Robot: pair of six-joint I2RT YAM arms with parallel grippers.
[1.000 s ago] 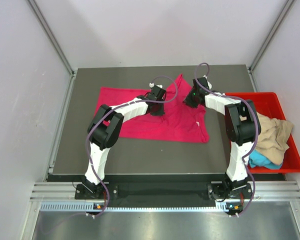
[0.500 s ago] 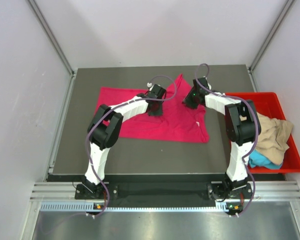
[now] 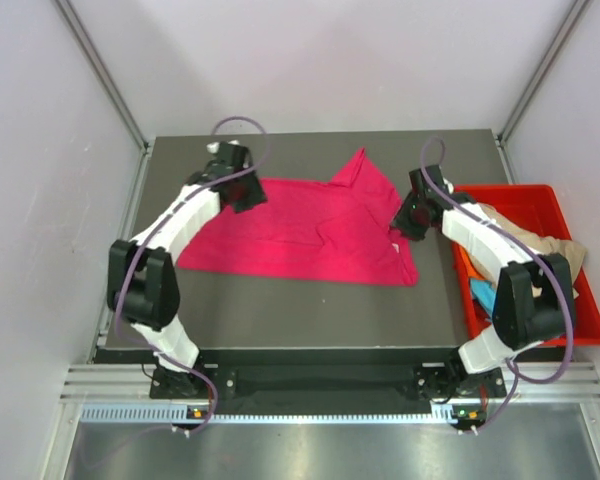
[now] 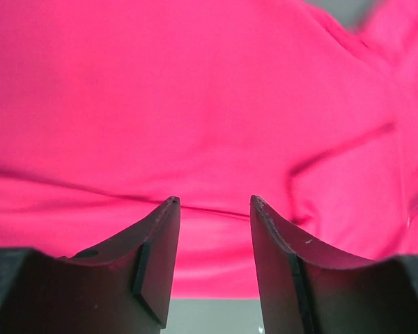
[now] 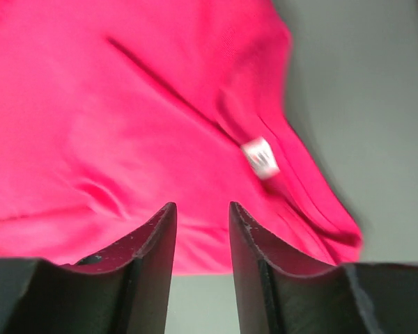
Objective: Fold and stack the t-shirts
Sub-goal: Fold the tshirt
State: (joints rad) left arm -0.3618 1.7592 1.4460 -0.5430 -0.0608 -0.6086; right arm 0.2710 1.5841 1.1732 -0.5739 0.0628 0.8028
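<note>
Pale walls close in a dark grey tabletop (image 3: 280,310), and the pink shirt (image 3: 300,228) lies spread across the middle of it, mostly flat, with one pointed flap sticking out toward the far edge and a few shallow creases through the body.

My left tool (image 3: 240,192) is moving above the left part of the shirt, with the arm reaching up along the left side of the tabletop. In the left wrist view this tool (image 4: 212,201) has its fingers (image 4: 160,240) parted by a moderate gap with nothing between them. Pink cloth fills nearly everything beyond the tips, and a long crease runs across just past them. The tips are clear of the cloth.

My right tool (image 3: 406,217) is at the shirt's right edge, close to the red bin (image 3: 525,192). In the right wrist view this tool (image 5: 202,206) is also parted, a little more narrowly, and grips nothing. Beyond it the shirt's hem runs down to a corner on bare tabletop, and a small white label (image 5: 260,157) shows on the cloth.

The bin stands at the right edge of the tabletop, apart from the pink shirt. It holds a crumpled tan shirt (image 3: 545,255), and a bit of turquoise shirt (image 3: 482,296) shows beside my right arm.
</note>
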